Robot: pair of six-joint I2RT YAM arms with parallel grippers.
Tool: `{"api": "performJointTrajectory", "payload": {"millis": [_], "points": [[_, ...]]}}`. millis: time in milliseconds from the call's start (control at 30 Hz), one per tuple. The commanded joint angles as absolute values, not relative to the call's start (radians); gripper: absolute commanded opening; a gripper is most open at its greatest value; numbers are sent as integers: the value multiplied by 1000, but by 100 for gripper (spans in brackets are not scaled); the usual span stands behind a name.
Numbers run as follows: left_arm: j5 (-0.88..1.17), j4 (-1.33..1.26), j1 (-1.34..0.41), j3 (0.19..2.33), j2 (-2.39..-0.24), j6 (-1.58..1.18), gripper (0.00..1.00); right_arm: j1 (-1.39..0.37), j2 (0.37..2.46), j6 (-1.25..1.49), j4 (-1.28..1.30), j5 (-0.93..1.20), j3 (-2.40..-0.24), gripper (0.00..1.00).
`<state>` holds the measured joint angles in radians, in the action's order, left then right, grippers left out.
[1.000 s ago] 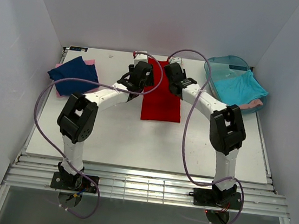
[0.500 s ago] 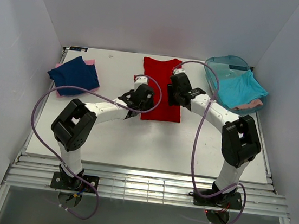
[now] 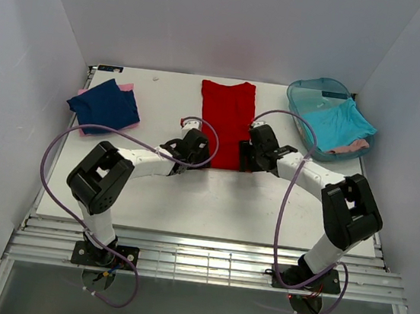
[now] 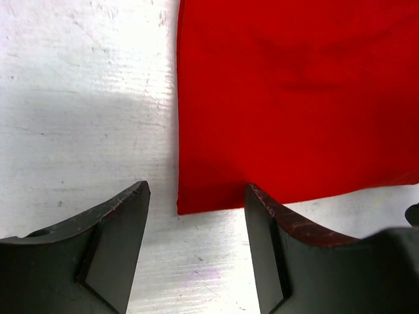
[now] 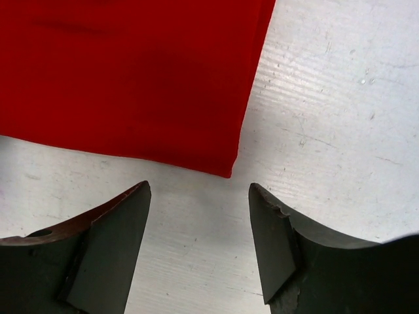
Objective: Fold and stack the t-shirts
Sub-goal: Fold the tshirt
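Observation:
A bright red t-shirt (image 3: 226, 121) lies flat as a long folded strip in the middle of the table. My left gripper (image 3: 194, 153) sits at its near left corner and my right gripper (image 3: 251, 157) at its near right corner. In the left wrist view the left gripper (image 4: 196, 190) is open, and the red t-shirt's corner (image 4: 275, 98) lies just ahead between the fingers. In the right wrist view the right gripper (image 5: 198, 186) is open just short of the red t-shirt's corner (image 5: 131, 78). Neither holds anything. A navy t-shirt (image 3: 107, 104) lies on a pink one (image 3: 126, 87) at the far left.
A translucent teal tub (image 3: 316, 89) stands at the far right, holding a turquoise t-shirt (image 3: 338, 121) and a pink one (image 3: 351, 147). White walls close in the table (image 3: 212, 203) on three sides. Purple cables loop off both arms.
Both grippers have drawn back from the far end of the red t-shirt to its near edge, leaving its full length uncovered. The shirt itself lies flat where it was.

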<state>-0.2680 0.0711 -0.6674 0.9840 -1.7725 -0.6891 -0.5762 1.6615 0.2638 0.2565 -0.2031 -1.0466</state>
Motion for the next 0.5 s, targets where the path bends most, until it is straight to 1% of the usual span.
{"api": "performJointTrajectory", "payload": {"millis": [0, 300, 467], "points": [[-242, 14, -667, 960, -1710, -712, 70, -558, 1634, 293, 164, -169, -997, 67], [-253, -43, -667, 956, -1724, -689, 70, -515, 1654, 316, 66, -134, -943, 64], [-259, -67, -666, 954, -1713, -681, 70, -497, 1649, 324, 51, -100, -945, 64]]}}
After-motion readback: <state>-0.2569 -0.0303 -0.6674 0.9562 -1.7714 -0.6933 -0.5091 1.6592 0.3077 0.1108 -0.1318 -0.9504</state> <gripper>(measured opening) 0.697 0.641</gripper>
